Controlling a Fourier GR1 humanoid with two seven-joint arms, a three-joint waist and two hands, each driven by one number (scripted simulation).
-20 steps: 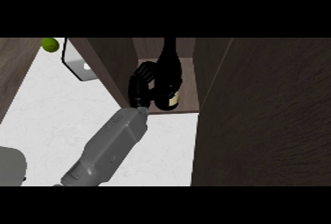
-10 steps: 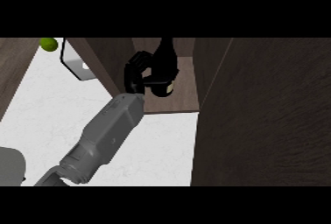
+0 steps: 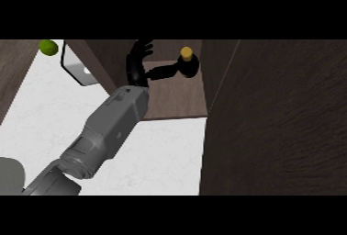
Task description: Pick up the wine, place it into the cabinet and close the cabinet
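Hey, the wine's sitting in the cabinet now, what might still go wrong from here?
The hand is open right beside the wine bottle, its thumb reaching toward it, so pulling back carelessly might knock the already tipping bottle right over. The forearm lies across the cabinet shelf edge; closing the door before it clears could strike it.

One camera only, up at head height, looking steeply down on the tabletop (image 3: 156,156) at lower left and close into the open cabinet (image 3: 177,98) at upper centre.

White marble counter (image 3: 159,151), dark wood
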